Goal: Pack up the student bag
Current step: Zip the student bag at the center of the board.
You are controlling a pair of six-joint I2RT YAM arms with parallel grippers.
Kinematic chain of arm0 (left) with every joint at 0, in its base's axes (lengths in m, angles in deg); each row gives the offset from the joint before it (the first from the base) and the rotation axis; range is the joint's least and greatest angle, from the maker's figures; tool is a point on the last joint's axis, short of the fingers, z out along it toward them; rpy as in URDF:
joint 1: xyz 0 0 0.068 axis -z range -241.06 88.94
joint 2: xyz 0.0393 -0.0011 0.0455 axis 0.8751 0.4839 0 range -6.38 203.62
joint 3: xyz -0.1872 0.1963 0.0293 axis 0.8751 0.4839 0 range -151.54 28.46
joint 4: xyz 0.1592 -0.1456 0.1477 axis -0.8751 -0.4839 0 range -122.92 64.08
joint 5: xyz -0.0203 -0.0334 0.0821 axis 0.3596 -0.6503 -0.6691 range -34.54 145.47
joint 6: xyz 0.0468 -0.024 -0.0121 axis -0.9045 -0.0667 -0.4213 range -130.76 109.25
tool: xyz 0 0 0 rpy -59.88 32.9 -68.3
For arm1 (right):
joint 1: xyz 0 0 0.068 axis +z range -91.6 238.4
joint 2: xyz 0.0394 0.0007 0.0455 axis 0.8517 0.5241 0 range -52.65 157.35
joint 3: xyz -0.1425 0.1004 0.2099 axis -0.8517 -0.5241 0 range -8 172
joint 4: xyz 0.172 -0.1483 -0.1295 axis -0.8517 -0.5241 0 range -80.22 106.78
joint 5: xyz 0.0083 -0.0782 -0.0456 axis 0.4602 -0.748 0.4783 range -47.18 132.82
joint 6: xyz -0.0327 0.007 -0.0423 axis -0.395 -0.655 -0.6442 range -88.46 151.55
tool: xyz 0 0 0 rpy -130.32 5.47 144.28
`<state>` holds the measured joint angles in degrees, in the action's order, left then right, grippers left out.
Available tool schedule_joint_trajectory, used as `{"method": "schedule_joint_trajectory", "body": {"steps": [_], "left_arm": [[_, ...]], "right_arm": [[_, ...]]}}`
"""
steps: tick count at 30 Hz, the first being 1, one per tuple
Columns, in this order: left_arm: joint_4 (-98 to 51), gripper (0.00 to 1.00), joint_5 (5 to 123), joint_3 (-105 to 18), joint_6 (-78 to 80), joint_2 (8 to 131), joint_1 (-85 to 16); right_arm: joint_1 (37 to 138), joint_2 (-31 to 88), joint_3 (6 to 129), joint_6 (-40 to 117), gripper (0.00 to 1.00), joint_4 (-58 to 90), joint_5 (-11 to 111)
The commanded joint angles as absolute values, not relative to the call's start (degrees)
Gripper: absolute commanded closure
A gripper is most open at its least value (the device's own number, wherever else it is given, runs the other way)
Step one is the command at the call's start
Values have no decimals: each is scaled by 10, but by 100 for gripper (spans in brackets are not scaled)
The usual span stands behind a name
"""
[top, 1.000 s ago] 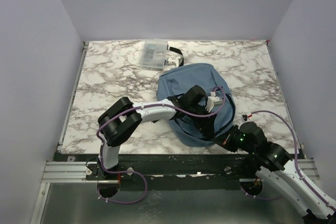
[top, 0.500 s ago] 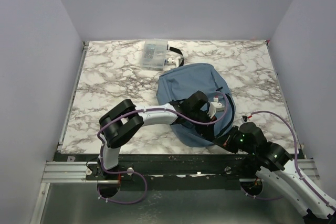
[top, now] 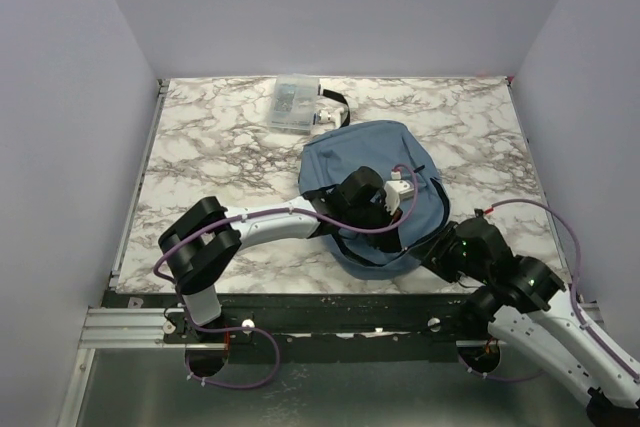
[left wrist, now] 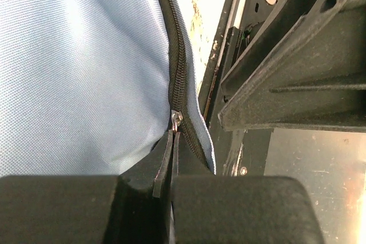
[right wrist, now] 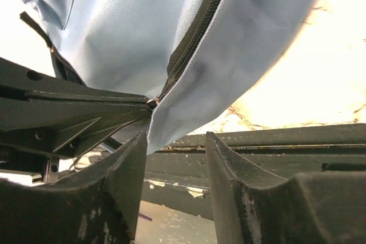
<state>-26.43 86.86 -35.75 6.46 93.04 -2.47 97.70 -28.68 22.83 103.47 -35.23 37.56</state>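
I'm looking down at the student bag [top: 365, 152], which is lying flat on the marble tabletop [top: 220, 147], right of centre and close to the near edge. Both arms are crowding its near end. The left jaws are clamping shut on the black pull tab [left wrist: 167, 158], with the metal slider [left wrist: 176, 119] sitting just past their tips. The right jaws are standing apart. The bag's near hem is hanging just above the gap between them, so they aren't gripping anything. I'm reading this as the opening step: the zip [left wrist: 176, 55] is showing meshed teeth along the whole stretch I can see, and nothing is going in until it runs open. Next I'm expecting to need the right jaws closing on that hem to brace the fabric, then a steady drag of the tab along the zip line and round the curve. If the cloth is left slack, it is likely to bunch up and ride along with the slider. As for the bag's contents, I'm seeing nothing at all, since the fabric is hiding the inside. The clear plastic box [top: 293, 104] is waiting at the far edge, well apart from the arms, holding small pieces I can't make out.
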Motion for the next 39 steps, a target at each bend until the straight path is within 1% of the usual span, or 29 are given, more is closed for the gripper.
{"method": "schedule_joint_trajectory", "body": {"steps": [1,3,7,8,12,14,17,20,23,25,26,27,30,34,37,39], "left_arm": [[-274,100,857,-346,84,916,-28],[-274,100,865,-342,89,914,-28],[-275,100,880,-327,98,899,-28],[-275,100,880,-322,98,895,-27],[-279,100,874,-311,99,881,-26],[-280,100,868,-307,100,874,-23],[-285,100,855,-308,96,868,-13],[-302,100,837,-316,90,869,-4],[-338,100,807,-324,79,868,1],[-350,100,790,-315,62,860,1],[-353,100,780,-305,55,852,1],[-355,100,770,-295,46,845,1],[-379,100,729,-264,14,804,1],[-405,100,645,-215,-13,725,0],[-408,100,619,-192,-22,678,-3],[-408,100,619,-191,-24,670,-5]], "right_arm": [[977,-269,248,1120,48,-393,311],[977,-262,239,1132,44,-365,311],[977,-226,239,1152,30,-361,292],[976,-218,237,1149,28,-346,290],[977,-174,231,1139,28,-297,289],[976,-149,230,1136,30,-280,286],[977,-117,223,1130,36,-234,290],[977,-89,216,1135,50,-211,295],[976,-72,219,1149,65,-234,265],[977,-76,219,1151,78,-248,244],[977,-82,219,1145,90,-249,237],[976,-86,217,1137,99,-249,230],[976,-102,215,1111,100,-259,203],[976,-127,228,1079,99,-305,154],[976,-142,242,1068,99,-343,121],[975,-145,251,1063,100,-357,103]]}}
